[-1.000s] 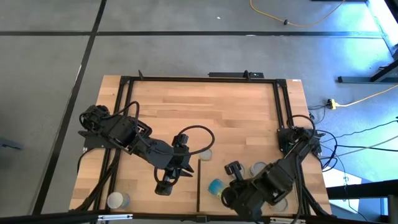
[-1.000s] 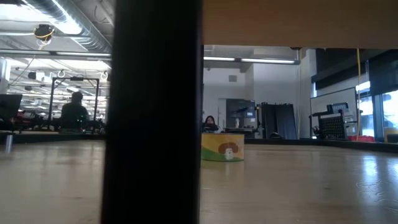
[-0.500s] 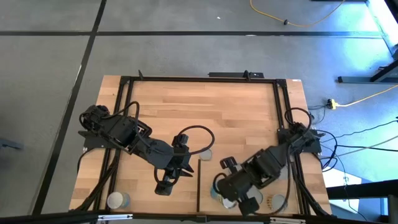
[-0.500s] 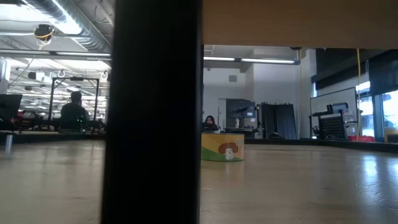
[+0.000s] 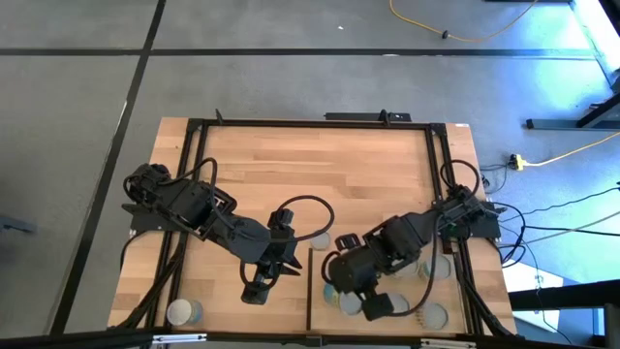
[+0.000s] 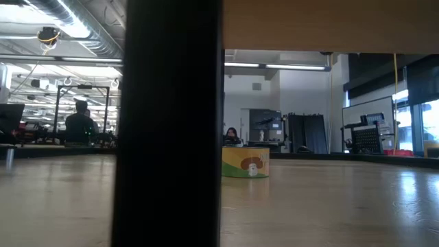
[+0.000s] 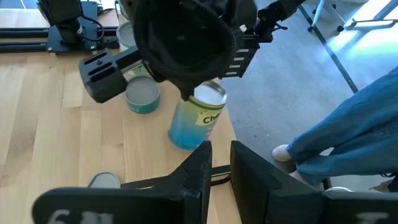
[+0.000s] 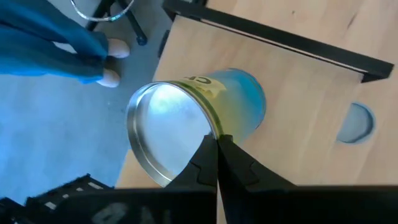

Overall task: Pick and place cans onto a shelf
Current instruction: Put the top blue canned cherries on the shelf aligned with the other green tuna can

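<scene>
Two dark, nearly black jointed arms: left arm (image 5: 199, 218) built of blocky segments, with a black cable looping free above the forearm; right arm (image 5: 407, 242) likewise matte black, thin black cables bunched at its base. Left gripper (image 7: 221, 168) ending in two flat, dark, square-edged fingers on a black crossbar. Right gripper (image 8: 216, 163) with slim black fingers tapering to a point; ribbed black housing behind the wrist

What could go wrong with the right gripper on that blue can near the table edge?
1. The right gripper is shut at the blue can's rim, not around its body. The can leans, so it may tip over.
2. It sits near the edge of the table, so it could roll off toward the person's shoe.
</scene>
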Controlling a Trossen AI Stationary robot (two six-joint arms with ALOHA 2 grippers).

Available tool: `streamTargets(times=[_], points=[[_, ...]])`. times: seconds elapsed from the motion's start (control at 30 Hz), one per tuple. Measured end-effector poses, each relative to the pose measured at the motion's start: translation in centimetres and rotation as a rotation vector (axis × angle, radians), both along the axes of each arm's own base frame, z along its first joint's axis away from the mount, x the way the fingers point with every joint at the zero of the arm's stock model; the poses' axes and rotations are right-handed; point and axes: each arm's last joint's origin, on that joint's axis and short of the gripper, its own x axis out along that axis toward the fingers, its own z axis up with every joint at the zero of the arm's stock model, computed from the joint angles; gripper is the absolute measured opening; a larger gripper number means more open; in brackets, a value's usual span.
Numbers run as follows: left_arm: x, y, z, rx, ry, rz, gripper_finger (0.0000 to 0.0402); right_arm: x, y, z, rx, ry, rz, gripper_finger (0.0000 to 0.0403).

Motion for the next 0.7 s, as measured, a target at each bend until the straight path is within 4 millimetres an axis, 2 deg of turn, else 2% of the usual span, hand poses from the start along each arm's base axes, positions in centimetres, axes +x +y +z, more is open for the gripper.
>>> streamTargets(times=[0.27, 0.7], points=[[-0.01, -0.01, 0.0, 0.0, 0.0, -0.001, 0.0051, 0.15, -0.08, -0.2, 0.003, -0.001, 0.033, 0.001], [0.0, -0.01, 0.0, 0.0, 0.0, 0.0, 0.0051, 0.32, -0.12, -0.34, -0.035, -0.025, 0.022, 0.0054]])
